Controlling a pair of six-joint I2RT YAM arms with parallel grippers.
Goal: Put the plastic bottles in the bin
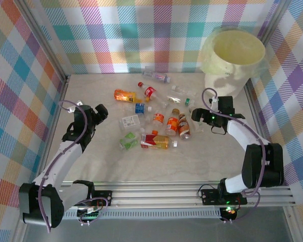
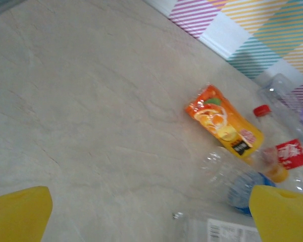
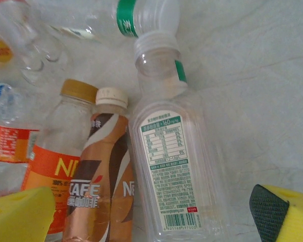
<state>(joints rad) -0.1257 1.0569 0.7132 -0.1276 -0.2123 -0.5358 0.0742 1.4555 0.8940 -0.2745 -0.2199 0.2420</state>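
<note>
Plaid everywhere: the back wall (image 1: 141, 35) runs in pastel checks of pink, teal, yellow and purple, and the left wall (image 1: 20, 101) and right wall (image 1: 293, 111) carry the same cloth, angling in on either side. Slim metal posts (image 1: 43, 40) mark the corners. Down below, a pale beige tabletop (image 1: 202, 161) with faint marble veining, evenly lit, shadows soft. At the near edge, a ribbed aluminium rail (image 1: 166, 194), and under it a grey strip of floor (image 1: 156, 229).
</note>
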